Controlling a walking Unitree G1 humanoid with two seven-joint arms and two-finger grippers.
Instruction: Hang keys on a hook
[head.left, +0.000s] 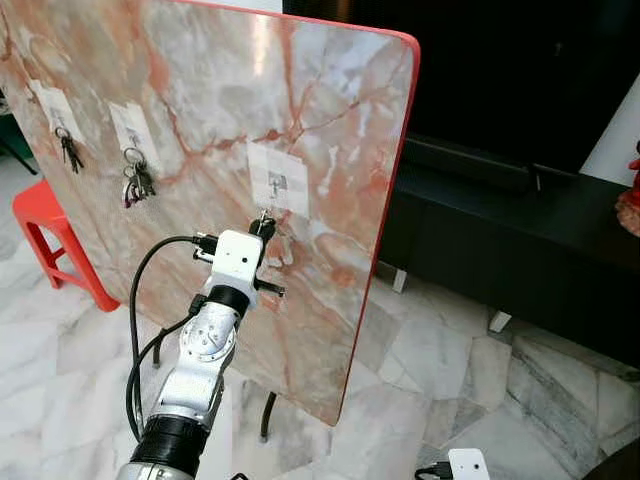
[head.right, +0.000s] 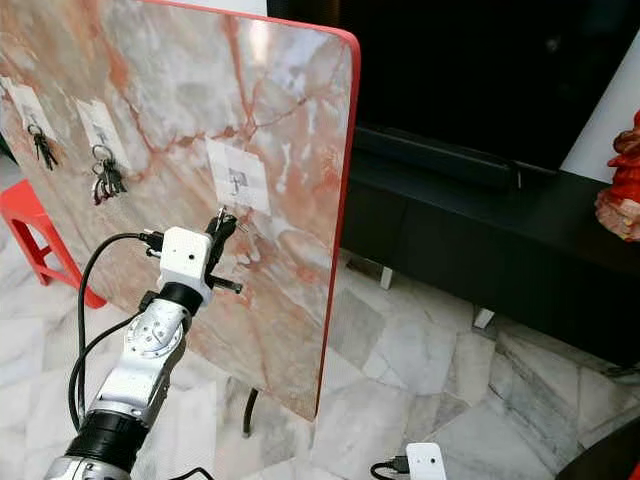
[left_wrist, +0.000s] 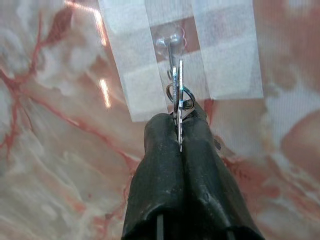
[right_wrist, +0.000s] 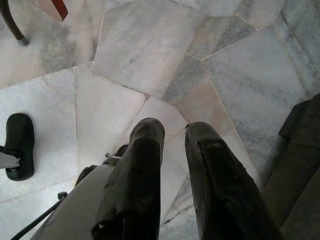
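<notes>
Two key bunches (head.left: 137, 180) are already hanging on the marble board's (head.left: 200, 90) left hooks. My left pincer (left_wrist: 180, 131) is reaching up to the third, clear hook (left_wrist: 170, 39), its fingers pinching the keys (left_wrist: 179, 102) edge-on, with the ring just beneath the hook. Step in hand, as I judge it: threading the ring. Next move likely calls for a small lift, seating the ring, then releasing. My right pincer (right_wrist: 172, 131) is hanging idle above the floor, fingers slightly spread.
</notes>
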